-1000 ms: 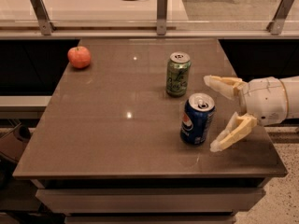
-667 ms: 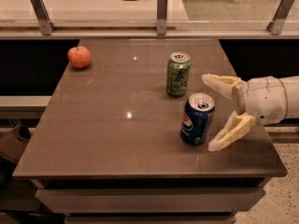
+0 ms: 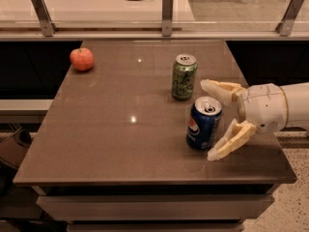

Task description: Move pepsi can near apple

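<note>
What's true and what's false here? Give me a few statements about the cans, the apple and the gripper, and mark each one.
1. The pepsi can stands upright on the table. True.
2. The green can stands farther back than the pepsi can. True.
3. The apple sits right beside the pepsi can. False: it is at the table's far left corner, well apart.
4. The gripper is shut on the green can. False: its jaws are open, one on each side of the pepsi can.

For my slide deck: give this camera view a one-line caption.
Open gripper flanks the upright pepsi can beside a green can; apple at the table's far corner.
</note>
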`<control>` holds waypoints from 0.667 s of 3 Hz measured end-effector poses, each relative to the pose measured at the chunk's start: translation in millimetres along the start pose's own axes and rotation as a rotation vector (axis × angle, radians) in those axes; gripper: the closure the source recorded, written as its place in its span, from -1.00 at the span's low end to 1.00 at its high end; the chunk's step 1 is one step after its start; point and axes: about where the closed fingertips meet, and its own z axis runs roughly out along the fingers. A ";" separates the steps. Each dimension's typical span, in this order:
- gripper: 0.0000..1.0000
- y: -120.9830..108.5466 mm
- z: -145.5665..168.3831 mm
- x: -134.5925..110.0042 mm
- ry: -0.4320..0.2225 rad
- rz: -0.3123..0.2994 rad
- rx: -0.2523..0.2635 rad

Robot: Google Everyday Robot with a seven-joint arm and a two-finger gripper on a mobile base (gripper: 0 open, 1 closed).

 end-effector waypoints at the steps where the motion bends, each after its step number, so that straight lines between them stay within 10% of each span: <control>1: -0.63 0.4 1.4 -1.2 0.001 -0.003 -0.003; 2: -0.16 0.9 3.3 -2.6 0.001 -0.005 -0.007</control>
